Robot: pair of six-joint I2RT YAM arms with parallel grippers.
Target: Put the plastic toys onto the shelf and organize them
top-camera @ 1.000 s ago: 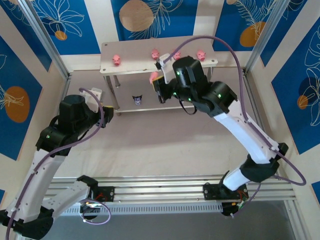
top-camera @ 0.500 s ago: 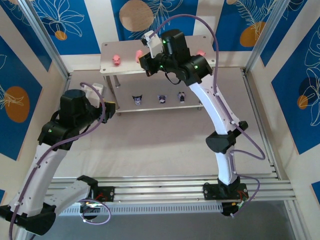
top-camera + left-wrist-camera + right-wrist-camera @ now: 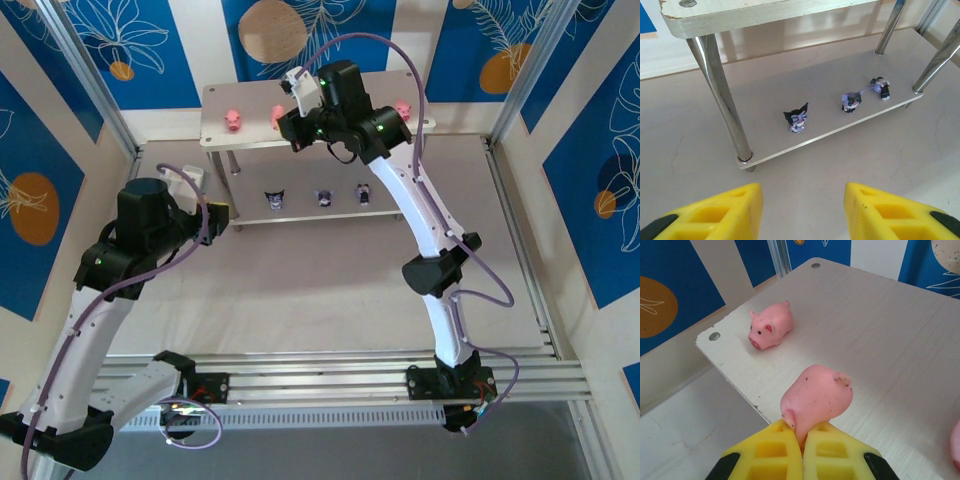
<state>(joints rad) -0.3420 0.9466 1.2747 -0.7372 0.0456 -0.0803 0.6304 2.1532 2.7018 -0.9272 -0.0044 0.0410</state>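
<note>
Three dark figurines stand in a row on the lower board of the shelf (image 3: 765, 95): the near dark figurine (image 3: 797, 117), the middle dark figurine (image 3: 851, 101) at two o'clock from it, and the far dark figurine (image 3: 881, 88) further along the same line. The left gripper (image 3: 802, 210) hangs over the table just by the left end of that board, at nine o'clock from the row, with its yellow jaws wide apart and nothing between them. From the top view, the shelf (image 3: 255, 100) sits at twelve o'clock on the table, and the right arm reaches over its upper board. The right gripper (image 3: 795, 440) has its jaws clamped together on the held pig (image 3: 817, 400), which sits over the upper board (image 3: 880, 330) close to its front edge; whether it touches the board cannot be told. A standing pig (image 3: 771, 328) rests on the board at nine o'clock from the held one, well apart from it. Seen from above, another pig (image 3: 403, 109) stands near the board's three-o'clock end.
</note>
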